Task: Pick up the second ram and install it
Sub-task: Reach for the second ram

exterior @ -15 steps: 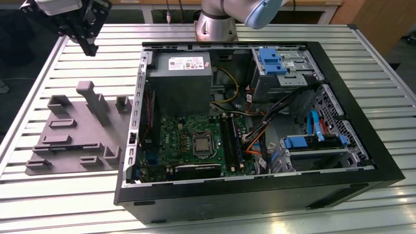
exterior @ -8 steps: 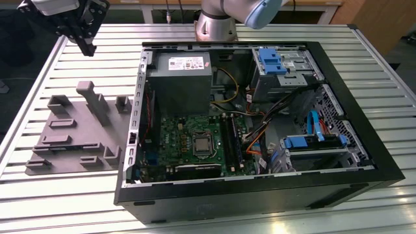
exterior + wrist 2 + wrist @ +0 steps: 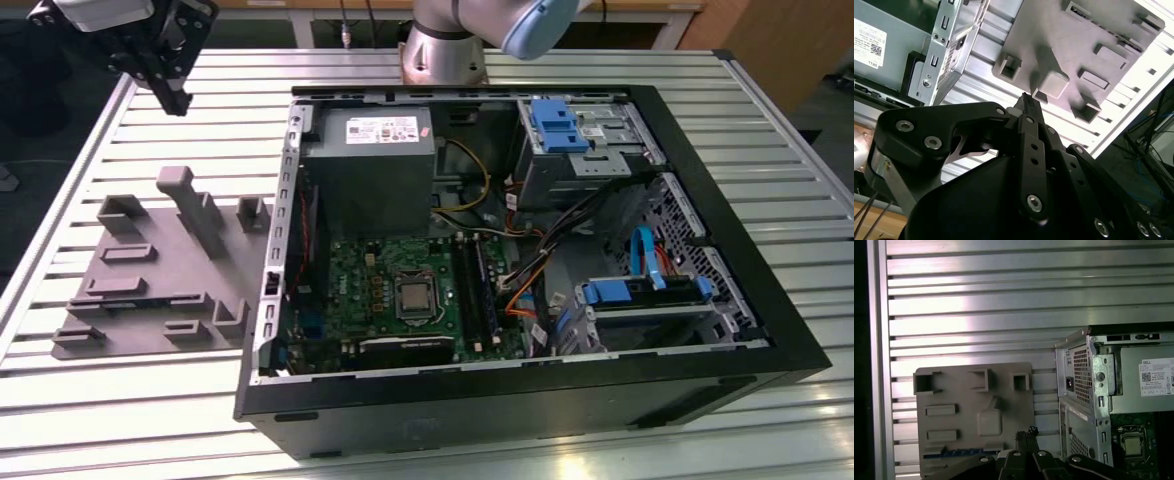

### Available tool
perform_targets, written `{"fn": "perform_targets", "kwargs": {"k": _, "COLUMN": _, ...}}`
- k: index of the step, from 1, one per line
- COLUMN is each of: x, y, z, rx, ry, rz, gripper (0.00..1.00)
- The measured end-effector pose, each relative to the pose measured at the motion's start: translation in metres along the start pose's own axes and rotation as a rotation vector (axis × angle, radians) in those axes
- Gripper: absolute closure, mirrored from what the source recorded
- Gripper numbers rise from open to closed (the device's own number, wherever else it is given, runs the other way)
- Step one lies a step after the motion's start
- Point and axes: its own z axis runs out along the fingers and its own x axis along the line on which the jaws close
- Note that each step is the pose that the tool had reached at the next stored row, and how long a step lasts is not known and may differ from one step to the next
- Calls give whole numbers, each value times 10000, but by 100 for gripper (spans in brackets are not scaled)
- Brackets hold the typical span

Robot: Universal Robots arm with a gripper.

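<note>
Computer case (image 3: 534, 400) lies open on the slatted metal worktop (image 3: 134, 400), nearest in the exterior view; its motherboard (image 3: 374, 270) faces up inside. To the exterior view's left, just beside the case, sits the grey moulded tray (image 3: 147, 290) with its upright blocks. In the first wrist view a thin dark-bluish strip lies flat along one edge of this tray; it seems to be the second ram (image 3: 954, 453), though its chips cannot be made out. Farthest, the gripper (image 3: 174, 100) hangs high above the worktop beyond the tray, touching nothing; in the second wrist view its fingers (image 3: 1030, 140) are together, with nothing between them.
</note>
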Motion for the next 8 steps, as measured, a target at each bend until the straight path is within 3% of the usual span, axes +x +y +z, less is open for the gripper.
{"fn": "perform_targets", "kwargs": {"k": 8, "x": 58, "y": -6, "z": -1, "rx": 0, "ry": 0, "rz": 1, "gripper": 89}}
